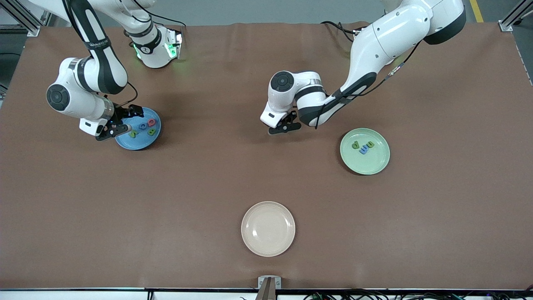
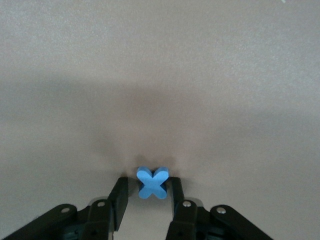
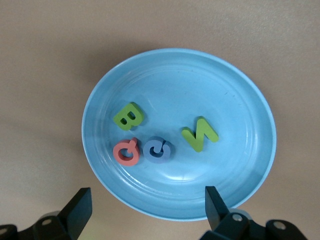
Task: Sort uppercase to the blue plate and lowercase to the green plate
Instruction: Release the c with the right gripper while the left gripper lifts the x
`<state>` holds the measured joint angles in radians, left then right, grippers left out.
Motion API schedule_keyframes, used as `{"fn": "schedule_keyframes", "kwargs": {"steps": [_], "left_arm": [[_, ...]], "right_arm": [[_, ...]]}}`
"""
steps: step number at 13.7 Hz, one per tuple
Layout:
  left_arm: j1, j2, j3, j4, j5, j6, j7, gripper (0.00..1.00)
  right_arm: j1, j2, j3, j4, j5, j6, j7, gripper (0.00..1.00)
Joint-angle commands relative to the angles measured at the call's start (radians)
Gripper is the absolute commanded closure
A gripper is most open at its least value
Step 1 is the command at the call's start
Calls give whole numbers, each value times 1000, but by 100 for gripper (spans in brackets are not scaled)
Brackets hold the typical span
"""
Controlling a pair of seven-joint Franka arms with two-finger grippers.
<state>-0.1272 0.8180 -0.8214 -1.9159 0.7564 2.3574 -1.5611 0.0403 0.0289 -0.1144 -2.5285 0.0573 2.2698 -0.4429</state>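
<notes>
I log the left gripper (image 2: 151, 186) closing on the blue x (image 2: 152, 182) at mid-table, and the right gripper (image 3: 145, 207) spread wide above the blue plate (image 3: 250, 165) holding B, Q, G, N.

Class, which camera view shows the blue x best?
The left wrist view: the blue x sits large between the left gripper fingers. In the front view the arm hides it; the right wrist view shows only the blue plate.

Blue plate (image 3: 240, 90): green B (image 3: 128, 116), green N (image 3: 199, 133), pink-red Q (image 3: 126, 151), blue G (image 3: 158, 150). Blue x (image 2: 152, 182). Mint-green plate (image 1: 377, 164). Cream plate (image 1: 267, 228). Brown table (image 1: 208, 187).
</notes>
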Motion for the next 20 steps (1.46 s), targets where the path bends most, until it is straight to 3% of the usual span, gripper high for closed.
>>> {"fn": "schedule_keyframes", "kwargs": {"steps": [1, 9, 11, 13, 16, 20], "left_arm": [[-28, 7, 36, 26, 6, 14, -10, 62], [-34, -3, 61, 24, -2, 53, -53, 85], [-22, -20, 56, 18, -5, 53, -47, 87], [-9, -48, 50, 15, -9, 40, -42, 89], [101, -60, -34, 14, -9, -21, -11, 91], [352, -59, -235, 12, -23, -234, 172, 91]], "right_arm": [[-7, -27, 7, -12, -5, 1, -5, 0], [-5, -41, 12, 25, -2, -15, 30, 0], [-2, -69, 15, 65, -2, -99, 110, 0], [7, -90, 25, 182, -2, -247, 215, 0], [15, -84, 25, 328, -4, -366, 276, 0], [-14, -81, 19, 477, -5, -496, 364, 0]]}}
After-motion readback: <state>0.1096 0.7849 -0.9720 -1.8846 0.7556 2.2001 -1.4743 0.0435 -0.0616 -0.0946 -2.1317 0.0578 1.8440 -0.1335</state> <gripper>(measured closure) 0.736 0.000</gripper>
